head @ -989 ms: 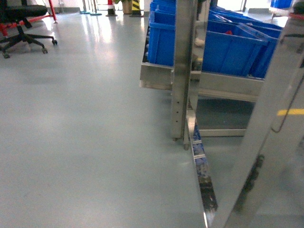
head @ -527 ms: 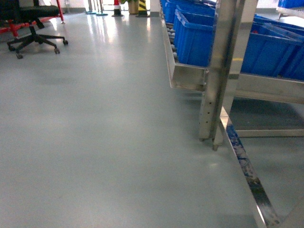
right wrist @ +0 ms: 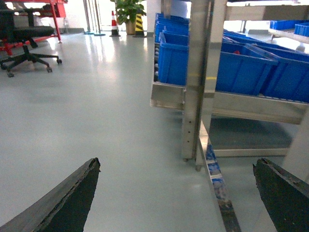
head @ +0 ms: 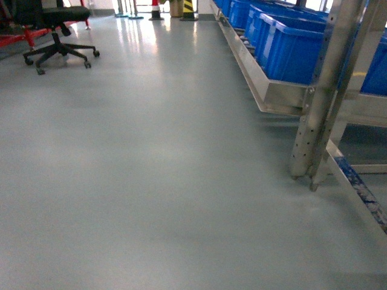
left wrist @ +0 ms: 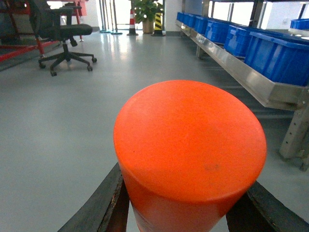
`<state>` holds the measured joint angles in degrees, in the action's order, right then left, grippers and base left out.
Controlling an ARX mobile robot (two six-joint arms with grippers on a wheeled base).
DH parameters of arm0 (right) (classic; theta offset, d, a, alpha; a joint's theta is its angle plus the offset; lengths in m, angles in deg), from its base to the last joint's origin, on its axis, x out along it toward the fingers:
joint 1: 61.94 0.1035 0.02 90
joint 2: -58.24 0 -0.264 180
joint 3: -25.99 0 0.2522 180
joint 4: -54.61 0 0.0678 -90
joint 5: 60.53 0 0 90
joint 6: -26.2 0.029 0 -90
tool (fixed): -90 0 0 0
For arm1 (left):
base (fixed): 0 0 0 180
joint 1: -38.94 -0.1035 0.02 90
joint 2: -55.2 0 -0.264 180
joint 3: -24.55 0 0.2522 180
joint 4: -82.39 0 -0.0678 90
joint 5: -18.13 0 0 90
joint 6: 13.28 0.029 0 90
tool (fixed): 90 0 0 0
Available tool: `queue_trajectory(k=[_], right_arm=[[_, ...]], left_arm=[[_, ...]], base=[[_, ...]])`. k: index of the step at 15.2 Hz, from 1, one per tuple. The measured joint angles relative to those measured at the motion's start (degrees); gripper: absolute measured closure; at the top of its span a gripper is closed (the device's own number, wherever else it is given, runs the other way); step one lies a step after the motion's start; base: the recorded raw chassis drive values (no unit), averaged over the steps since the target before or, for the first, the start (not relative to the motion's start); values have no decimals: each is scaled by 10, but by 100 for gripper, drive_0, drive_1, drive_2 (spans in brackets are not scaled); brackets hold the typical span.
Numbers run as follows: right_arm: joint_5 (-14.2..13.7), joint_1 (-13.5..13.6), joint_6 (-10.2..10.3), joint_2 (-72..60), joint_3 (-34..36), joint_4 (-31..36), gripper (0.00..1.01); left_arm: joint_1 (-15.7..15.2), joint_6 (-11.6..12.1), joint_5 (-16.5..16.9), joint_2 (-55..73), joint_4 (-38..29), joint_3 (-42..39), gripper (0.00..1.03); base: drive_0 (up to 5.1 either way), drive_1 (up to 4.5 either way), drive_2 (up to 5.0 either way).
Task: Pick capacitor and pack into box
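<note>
The left claw [left wrist: 190, 212] is clenched on the orange capacitor [left wrist: 189, 154], carried for packing; the right claw [right wrist: 176, 193] hangs released, empty. The box is not in view, only blue bins [head: 290, 45] far right.

Left gripper [left wrist: 188, 212]: dark, flat, worn-edged jaws; right gripper [right wrist: 176, 193]: matching black jaws, tapering, scuffed along the edges.

I see the orange cylinder [left wrist: 189, 159] cut off at the bottom edge; its lower body is hidden.
</note>
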<state>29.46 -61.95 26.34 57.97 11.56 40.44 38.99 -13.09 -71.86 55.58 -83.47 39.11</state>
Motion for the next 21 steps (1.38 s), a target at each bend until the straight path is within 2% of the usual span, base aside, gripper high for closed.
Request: queue_trajectory(k=[21], right_arm=[[0,0,0,0,0,1,3]], left_arm=[[0,0,0,0,1,0,59]], base=[[-501,245,245]])
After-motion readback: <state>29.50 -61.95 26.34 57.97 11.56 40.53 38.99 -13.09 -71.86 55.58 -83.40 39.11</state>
